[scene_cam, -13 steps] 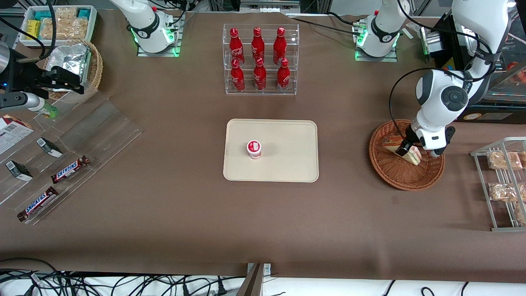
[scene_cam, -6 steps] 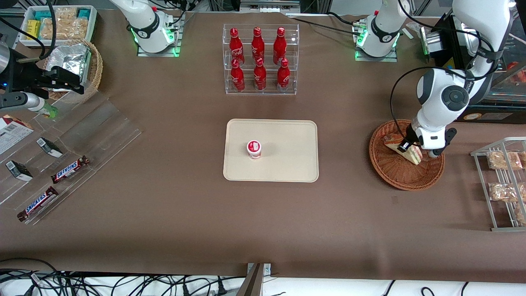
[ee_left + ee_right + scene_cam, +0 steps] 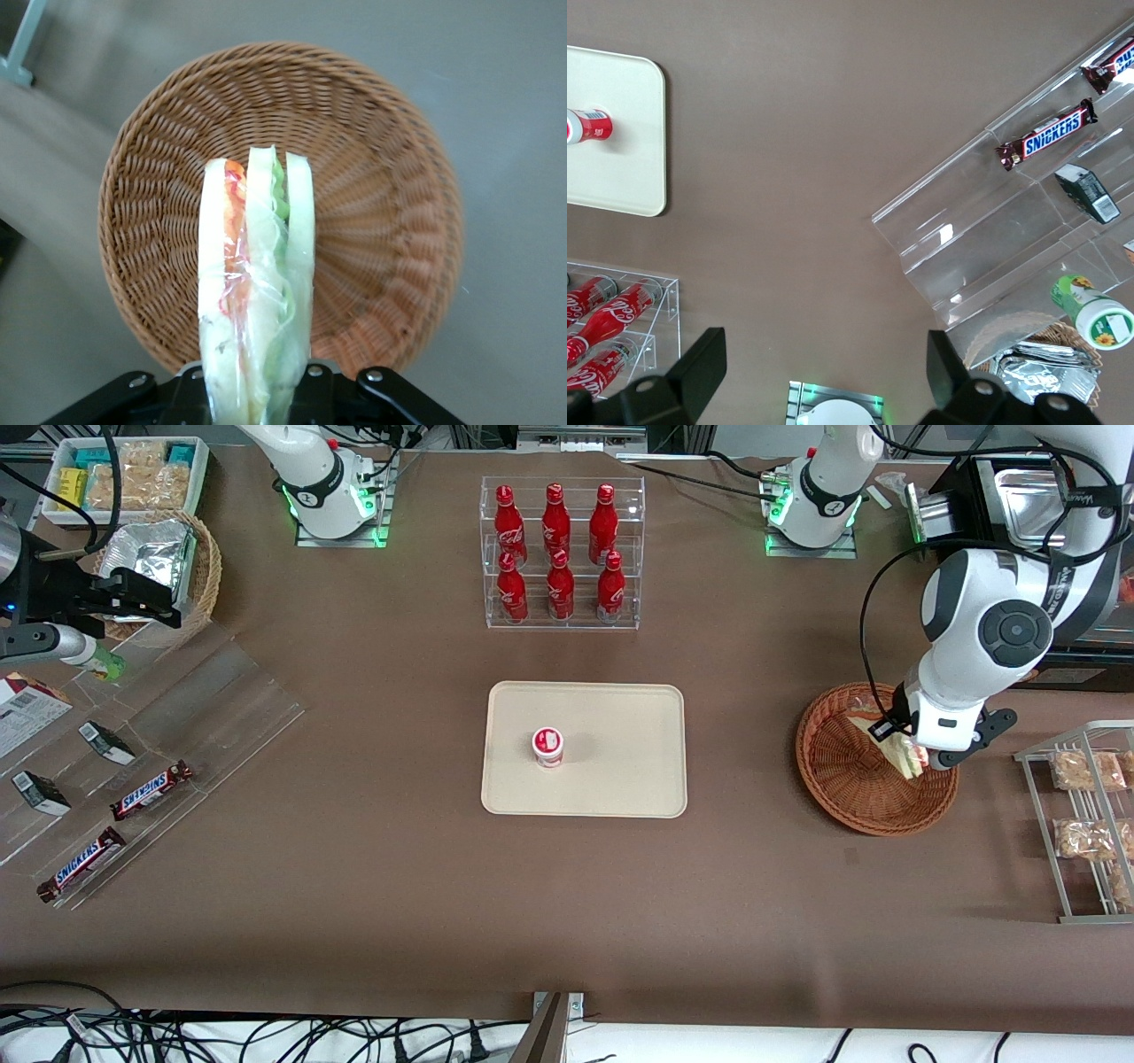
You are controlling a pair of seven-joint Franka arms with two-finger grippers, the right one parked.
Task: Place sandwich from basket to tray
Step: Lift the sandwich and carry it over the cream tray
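— What has the hand [image 3: 905,755] got?

— It is pinching the sandwich [image 3: 254,292], one finger pressed against each outer bread slice. The wedge stands on edge in clear wrap, with red and green filling showing between the pale slices.

— Where is it relative to the basket [image 3: 381,159]?

— Above it. From the wrist camera the woven floor shows under the sandwich, and nothing else lies in the basket. From the front, the sandwich [image 3: 904,751] hangs over the part of the basket [image 3: 837,779] toward the working arm's end of the surface [image 3: 354,886].

— And the tray [image 3: 620,779]?

— Well apart from the basket, toward the parked arm's end, in the middle of the surface. A small red-and-white cup [image 3: 547,746] stands on it. A clear rack of red bottles [image 3: 556,549] stands farther from the front camera than the tray.
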